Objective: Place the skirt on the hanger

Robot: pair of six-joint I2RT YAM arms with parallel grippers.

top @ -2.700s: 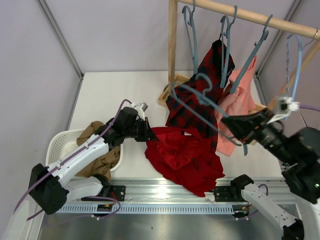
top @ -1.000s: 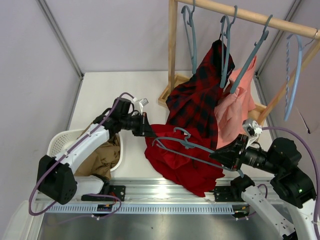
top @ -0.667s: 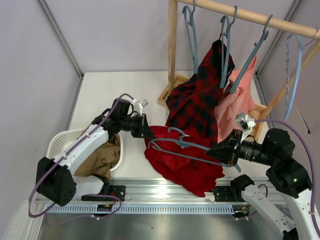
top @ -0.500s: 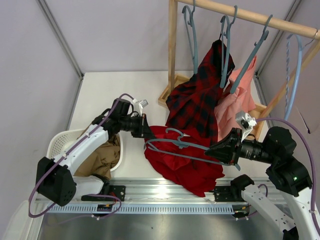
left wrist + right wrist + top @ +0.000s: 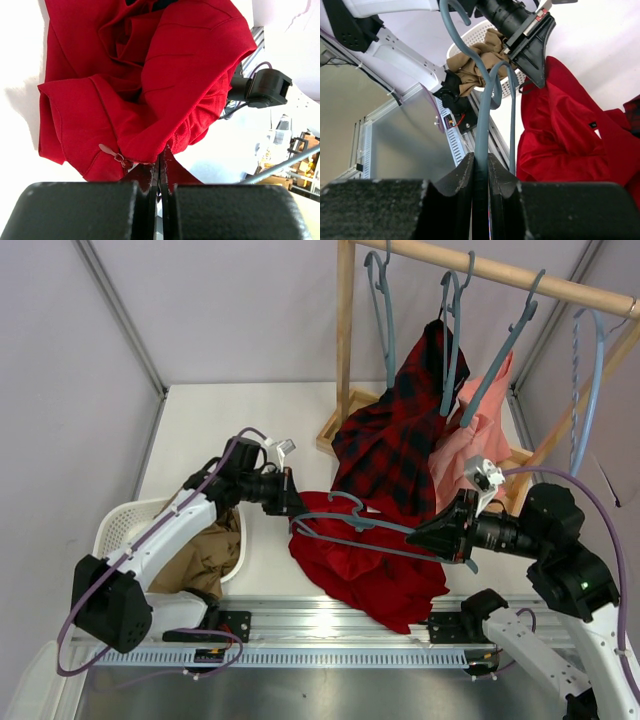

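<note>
Top external view: the left jaws are clenched on the left edge of the bright-red soft cloth skirt [image 5: 365,565], heaped on the white bench [image 5: 230,420], likely steadying it. The right jaws grasp the slim grey-blue plastic hanger [image 5: 385,526] above it, its end pointing left.

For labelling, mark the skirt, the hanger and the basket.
skirt [image 5: 365,565], top view, middle of the cloth
hanger [image 5: 482,127], right wrist view, its straight arm
basket [image 5: 112,530], top view, left rim
</note>
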